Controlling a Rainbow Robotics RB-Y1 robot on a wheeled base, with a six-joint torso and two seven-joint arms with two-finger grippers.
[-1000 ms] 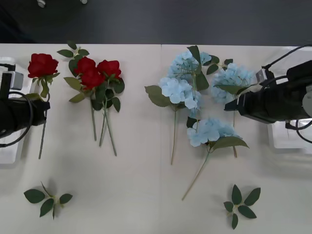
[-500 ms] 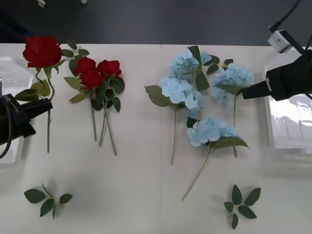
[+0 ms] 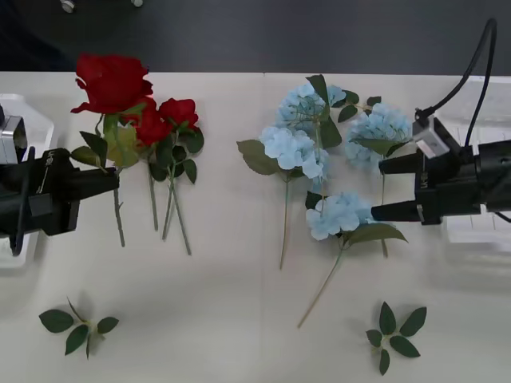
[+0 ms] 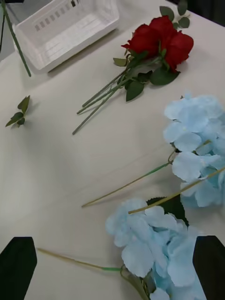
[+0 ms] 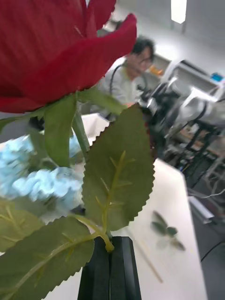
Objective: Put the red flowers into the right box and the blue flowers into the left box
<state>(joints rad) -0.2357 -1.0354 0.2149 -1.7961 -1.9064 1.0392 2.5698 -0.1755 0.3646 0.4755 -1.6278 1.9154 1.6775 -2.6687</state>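
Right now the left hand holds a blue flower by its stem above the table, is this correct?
Not quite: the left hand holds a red flower, not a blue one. The front view shows the rose lifted by its stem above the table.

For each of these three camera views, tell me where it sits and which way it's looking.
Front: above the arms, looking down at the table; both arms show.
Right wrist: on the right arm, facing the blue flowers; right claw open.
Left wrist: on the left arm; left claw shut on a red rose.
Shared: front and right wrist both show the three lying roses.
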